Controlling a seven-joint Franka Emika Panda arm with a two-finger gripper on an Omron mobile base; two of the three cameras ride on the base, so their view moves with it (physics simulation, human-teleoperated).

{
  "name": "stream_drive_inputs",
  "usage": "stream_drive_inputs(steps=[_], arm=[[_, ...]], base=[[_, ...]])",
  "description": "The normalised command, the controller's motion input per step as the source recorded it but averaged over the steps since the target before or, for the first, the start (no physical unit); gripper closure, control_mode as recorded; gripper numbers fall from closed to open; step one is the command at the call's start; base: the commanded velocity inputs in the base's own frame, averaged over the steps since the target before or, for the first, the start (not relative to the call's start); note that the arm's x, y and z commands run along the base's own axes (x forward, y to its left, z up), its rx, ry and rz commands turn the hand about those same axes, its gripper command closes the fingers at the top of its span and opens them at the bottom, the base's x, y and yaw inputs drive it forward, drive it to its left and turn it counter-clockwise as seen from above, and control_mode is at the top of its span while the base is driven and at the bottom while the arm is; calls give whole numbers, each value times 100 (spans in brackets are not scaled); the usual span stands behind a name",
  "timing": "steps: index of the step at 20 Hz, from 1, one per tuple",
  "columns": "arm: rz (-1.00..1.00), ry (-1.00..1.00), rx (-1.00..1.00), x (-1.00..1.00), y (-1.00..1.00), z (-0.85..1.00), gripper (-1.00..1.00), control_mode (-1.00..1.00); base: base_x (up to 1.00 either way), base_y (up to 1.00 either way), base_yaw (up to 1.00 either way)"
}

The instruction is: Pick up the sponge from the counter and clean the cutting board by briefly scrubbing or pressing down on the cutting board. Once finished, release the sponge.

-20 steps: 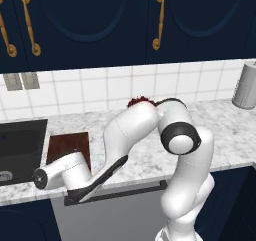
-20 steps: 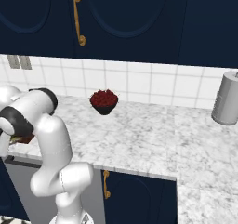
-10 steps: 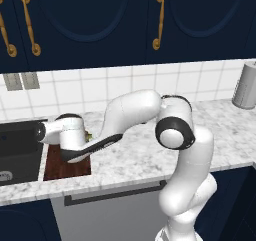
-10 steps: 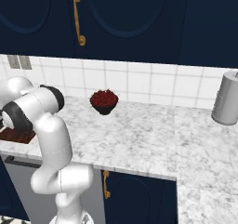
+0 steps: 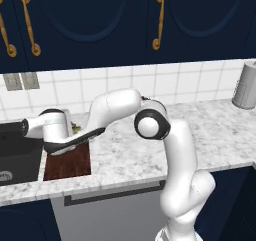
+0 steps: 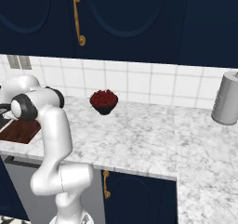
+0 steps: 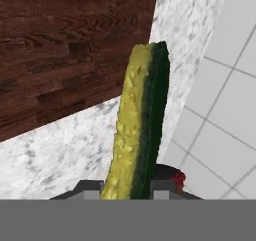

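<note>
My pincer (image 7: 127, 187) is clamped on the sponge (image 7: 139, 120), hanging past the cutting board (image 7: 70, 45) far edge, bare marble surface (image 7: 60, 155) below, tiles close.

- dark bowl of red fruit (image 6: 103, 101) near the tiled wall (image 6: 139, 81)
- grey canister (image 6: 226, 98) far right
- dark sink basin (image 5: 17, 152) far left
- navy cabinets (image 5: 100, 20), brass handles (image 5: 159, 19)
</note>
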Motion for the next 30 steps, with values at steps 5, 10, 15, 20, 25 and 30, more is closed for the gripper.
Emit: stream_drive_inputs(steps=[5,10,15,20,25,30], arm=[[0,0,-14,6,17,-10,100,-100],[0,11,-3,0,-40,-60,100,-100],[0,14,-3,0,-46,-66,100,-100],[7,6,0,-24,-1,-34,100,-100],[9,0,0,-58,16,-14,100,-100],[12,0,0,-76,21,-9,100,-100]], base=[[0,0,0],[0,0,0],[0,0,0],[0,0,0],[0,0,0],[0,0,0]])
